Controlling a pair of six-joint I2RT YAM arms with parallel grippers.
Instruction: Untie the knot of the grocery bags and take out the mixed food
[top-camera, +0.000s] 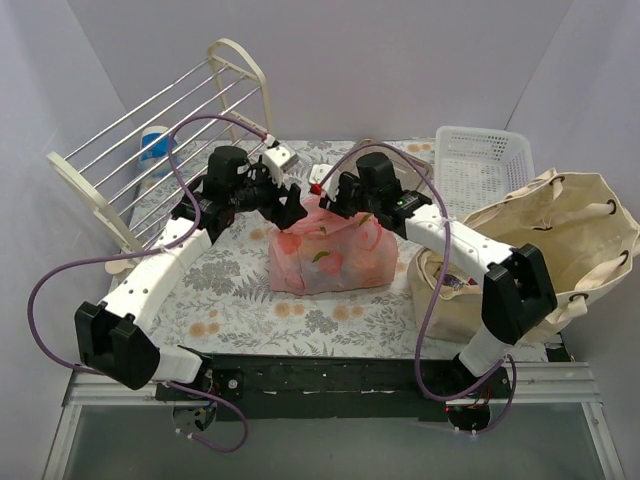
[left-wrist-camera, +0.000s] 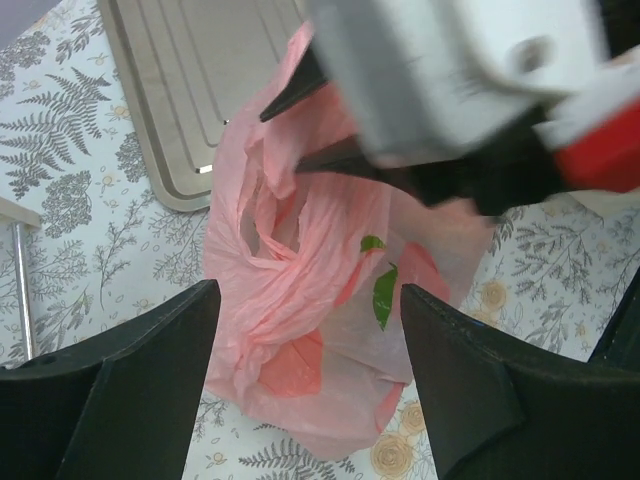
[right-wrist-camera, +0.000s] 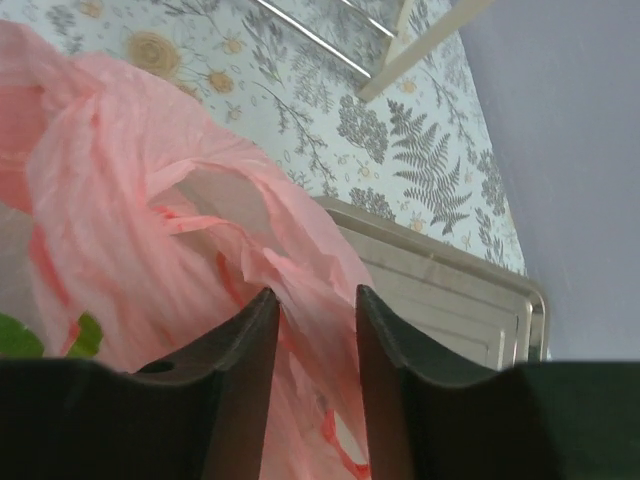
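The pink plastic grocery bag (top-camera: 325, 255) stands mid-table on the flowered cloth, its top crumpled into loose twisted folds (left-wrist-camera: 290, 250). Reddish shapes and a green leaf (left-wrist-camera: 384, 295) are printed on its skin; I cannot tell which food is inside. My left gripper (left-wrist-camera: 310, 300) hangs open just above the bag's left top, with nothing between its fingers. My right gripper (right-wrist-camera: 315, 295) is over the bag's top from the right, jaws apart, with a flap of pink plastic (right-wrist-camera: 310, 275) lying in the gap. The beige canvas tote (top-camera: 560, 240) slumps at the right.
A white slotted basket (top-camera: 480, 165) stands at the back right beside the tote. A cream wire rack (top-camera: 160, 130) leans along the left side, a blue-and-white tub (top-camera: 155, 150) behind it. A beige tray (left-wrist-camera: 200, 80) lies just behind the pink bag.
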